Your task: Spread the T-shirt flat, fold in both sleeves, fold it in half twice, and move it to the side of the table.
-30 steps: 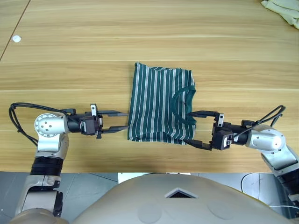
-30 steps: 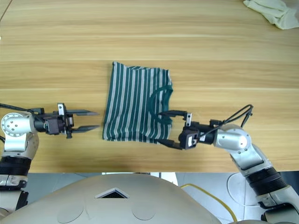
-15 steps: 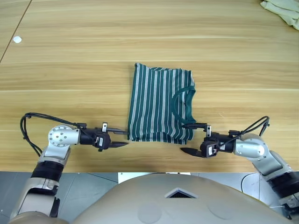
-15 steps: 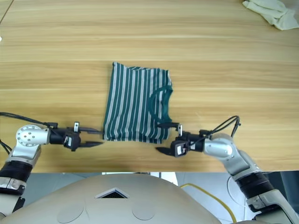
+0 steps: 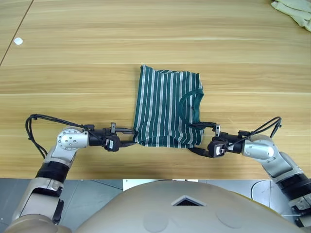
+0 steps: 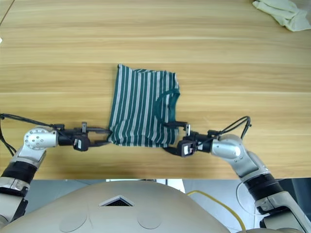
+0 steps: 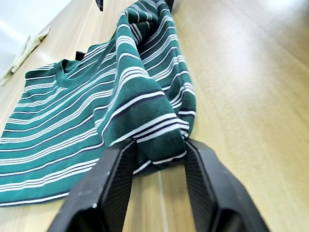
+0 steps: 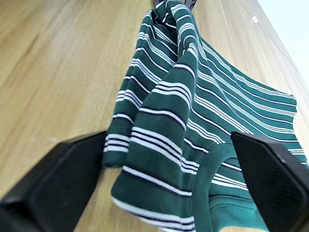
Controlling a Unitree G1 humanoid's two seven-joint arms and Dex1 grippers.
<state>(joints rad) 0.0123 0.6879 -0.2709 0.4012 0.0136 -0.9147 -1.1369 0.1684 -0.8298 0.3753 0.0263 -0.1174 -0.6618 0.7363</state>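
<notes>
The T-shirt (image 5: 167, 107) lies in the middle of the tabletop (image 5: 87, 58). It is green with white stripes. Its sleeves are tucked in and it looks folded in half once, so it makes a neat block. The collar (image 5: 189, 104) shows on its right side.

Each gripper is at one of the two T-shirt corners nearest the robot. The left gripper (image 5: 132, 136) is at the near left corner. Its fingers (image 7: 113, 188) press on that corner from both sides. The cloth is bunched up tight between them, so it looks like this gripper has hold of the T-shirt.

The right gripper (image 5: 194, 136) is at the near right corner. Its fingers are wide apart, one on each side of the corner. The cloth sits loose in the gap, so this gripper is not holding anything yet.

Both grippers are down low by the wood, I think so that one finger can slip under the cloth and the other can go on top. Taking both near corners lets the robot lift that edge evenly and lay it over the far edge, which would be the second fold. If only one corner came up, the T-shirt could twist and the fold would go crooked. So the right gripper needs to pinch its corner first.

Far off past the T-shirt's right side lies a pale cloth (image 5: 293, 11). Far off past its left side is a small white spot (image 5: 18, 41). Both are well out of the way.
</notes>
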